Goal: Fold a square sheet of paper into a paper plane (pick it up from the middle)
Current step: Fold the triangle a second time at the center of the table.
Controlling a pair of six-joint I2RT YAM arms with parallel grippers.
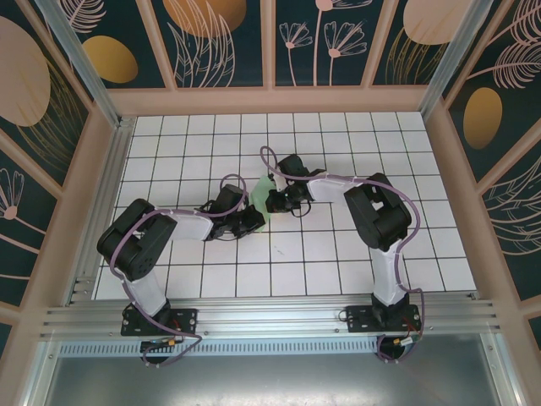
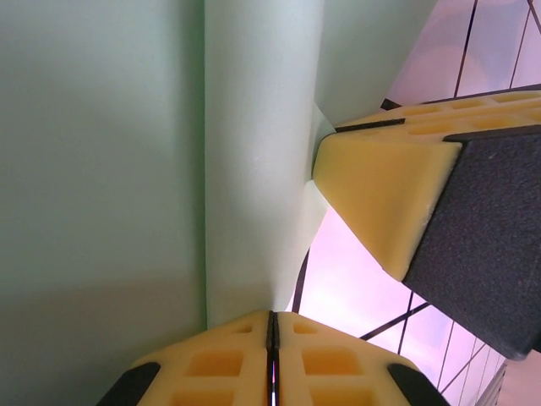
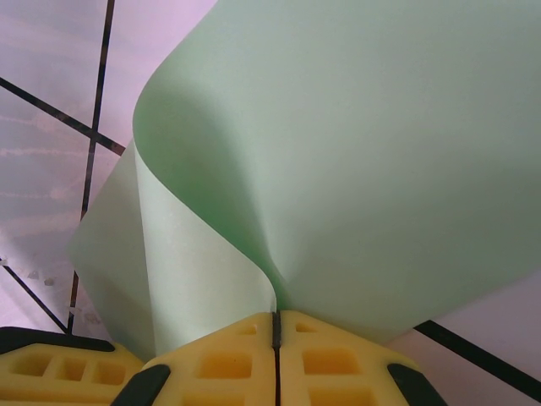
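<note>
The pale mint-green square sheet of paper hangs curled between the two grippers near the table's middle. My left gripper pinches its near edge; in the left wrist view the yellow pads meet on the sheet of paper, and the right gripper's yellow finger presses on the paper beside it. My right gripper is shut on the sheet from the other side. In the right wrist view its pads clamp the sheet, which bows over into a loop. No folded plane shape is visible.
The white grid table lies below both grippers, ringed by a wooden frame and an aluminium rail at the near edge. Open tiles surround the arms on every side but the near one.
</note>
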